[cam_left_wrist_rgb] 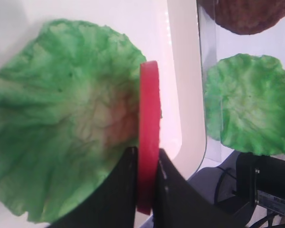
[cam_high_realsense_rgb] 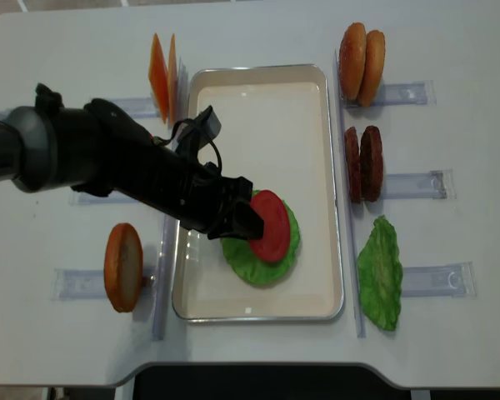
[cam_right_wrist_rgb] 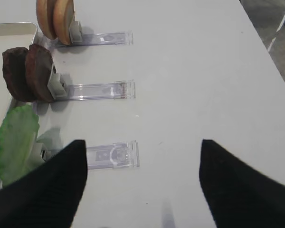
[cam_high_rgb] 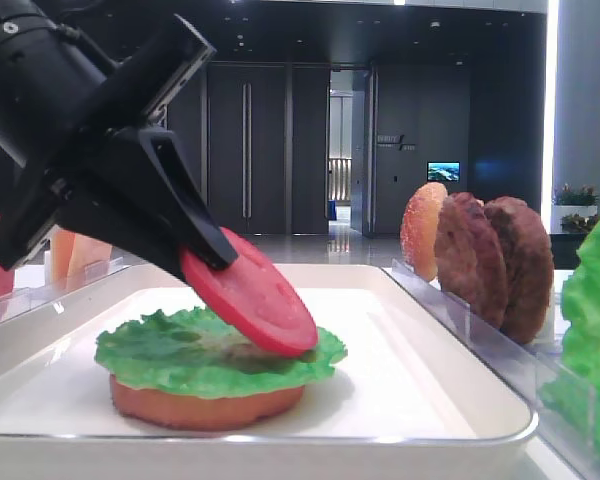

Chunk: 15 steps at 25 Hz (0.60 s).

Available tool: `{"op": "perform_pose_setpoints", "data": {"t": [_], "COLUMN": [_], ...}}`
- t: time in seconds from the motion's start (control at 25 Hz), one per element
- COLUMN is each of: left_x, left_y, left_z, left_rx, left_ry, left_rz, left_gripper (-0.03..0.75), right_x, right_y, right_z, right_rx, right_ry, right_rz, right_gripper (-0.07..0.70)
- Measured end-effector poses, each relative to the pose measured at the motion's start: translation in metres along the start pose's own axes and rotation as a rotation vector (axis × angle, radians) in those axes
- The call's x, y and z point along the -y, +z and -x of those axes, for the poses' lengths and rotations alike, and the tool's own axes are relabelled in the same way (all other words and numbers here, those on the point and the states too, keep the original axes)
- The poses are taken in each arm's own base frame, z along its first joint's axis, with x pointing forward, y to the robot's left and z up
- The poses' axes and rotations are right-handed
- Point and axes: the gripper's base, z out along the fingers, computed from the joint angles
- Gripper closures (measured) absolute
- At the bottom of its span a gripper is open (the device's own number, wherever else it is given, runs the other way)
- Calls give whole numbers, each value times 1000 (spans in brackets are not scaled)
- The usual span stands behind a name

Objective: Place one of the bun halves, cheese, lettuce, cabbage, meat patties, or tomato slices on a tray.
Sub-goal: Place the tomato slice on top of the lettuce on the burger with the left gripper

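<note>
Left wrist view: my left gripper (cam_left_wrist_rgb: 147, 187) is clamped on a tomato slice (cam_left_wrist_rgb: 148, 128), one black finger on each flat face, the slice seen edge-on. Below it lies a lettuce leaf (cam_left_wrist_rgb: 61, 123) on the tray (cam_left_wrist_rgb: 183, 95).

From the high exterior view the slice (cam_high_rgb: 250, 292) is tilted, its lower edge touching the leaf (cam_high_rgb: 180, 355), its upper part pinched in my left gripper (cam_high_rgb: 208, 258). The leaf sits on a bun half (cam_high_rgb: 200, 405), which rests on the tray (cam_high_rgb: 410, 390). Patties (cam_high_rgb: 495, 265) and another bun half (cam_high_rgb: 422, 230) stand upright in holders just beside the tray's right rim.

From overhead, my left arm (cam_high_realsense_rgb: 108, 162) reaches over the tray's left rim; the slice (cam_high_realsense_rgb: 271, 225) sits over the leaf in the tray's lower half. Cheese (cam_high_realsense_rgb: 160, 77) stands left of the tray, a bun half (cam_high_realsense_rgb: 123, 267) lower left, buns (cam_high_realsense_rgb: 362, 52), patties (cam_high_realsense_rgb: 363, 164) and a second leaf (cam_high_realsense_rgb: 379, 273) to the right.

Right wrist view: my right gripper (cam_right_wrist_rgb: 142, 183) hangs over the bare table (cam_right_wrist_rgb: 204, 71) with its fingers spread wide, nothing between them, beside a clear holder (cam_right_wrist_rgb: 111, 155).
</note>
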Motion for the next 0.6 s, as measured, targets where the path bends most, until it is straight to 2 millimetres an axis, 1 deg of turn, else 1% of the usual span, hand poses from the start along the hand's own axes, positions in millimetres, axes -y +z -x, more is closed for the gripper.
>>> {"op": "perform_pose_setpoints", "data": {"t": [0.48,0.6], "left_x": [-1,-1], "left_y": [1,1], "left_z": [0,0], "left_rx": [-2,-1], "left_ry": [-7,-14], "left_rz": [-1,0], "left_gripper": [669,637], "right_x": [0,0], "right_y": [0,0], "right_z": [0,0], "right_rx": [1,1], "right_ry": [0,0], "right_rz": [0,0], "right_gripper": [155,155]}}
